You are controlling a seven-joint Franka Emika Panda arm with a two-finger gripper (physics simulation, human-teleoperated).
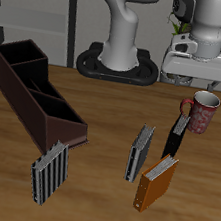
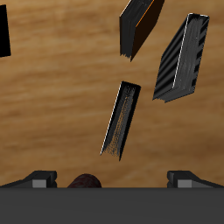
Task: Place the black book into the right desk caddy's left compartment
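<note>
The black book (image 1: 176,136) stands upright on the table right beside the mug, its pale page edge facing up in the wrist view (image 2: 121,119). The right desk caddy (image 1: 34,95), a long dark brown tray with dividers and a sloped low end, lies far across the table from the book. My gripper (image 1: 199,78) hangs high above the mug and the black book. It is open and empty. In the wrist view (image 2: 114,179) its fingers (image 2: 39,179) are spread wide, and the book lies below and between them.
A red-and-white mug (image 1: 201,112) stands beside the black book and shows in the wrist view (image 2: 85,182). An orange-brown book (image 1: 157,181) and a grey striped book (image 1: 139,153) stand nearer the front edge. Another grey striped book (image 1: 47,171) leans by the caddy's low end.
</note>
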